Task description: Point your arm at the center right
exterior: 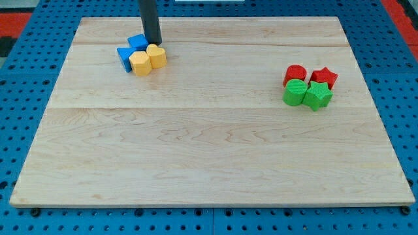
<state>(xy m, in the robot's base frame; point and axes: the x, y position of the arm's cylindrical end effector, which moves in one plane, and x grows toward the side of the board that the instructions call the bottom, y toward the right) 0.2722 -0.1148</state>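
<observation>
- My tip (155, 43) rests on the board (209, 156) at the view's upper left, just above the yellow heart (157, 56) and beside the blue cube (138, 42); whether it touches either is hard to tell.
- The rod (149, 19) is a plain bar with no jaws, so it has nothing to part or close, and it clamps nothing. Its upper length is cut off by the view's top edge.
- The blue cube is beside the rod.
- A second blue block (124, 56) shows only at its left side, the rest covered by the yellow hexagon (140, 63); its shape is triangular.
- The yellow hexagon and yellow heart sit touching, side by side.
- The centre right of the board holds a tight cluster, well apart from my tip: red cylinder (294, 74) and red star (324, 76) behind, green cylinder (294, 93) and green star (317, 95) in front.
- The green pair covers the lower parts of the red pair.
- The blue pegboard (26, 72) surrounds the board and is cut off on all sides.
</observation>
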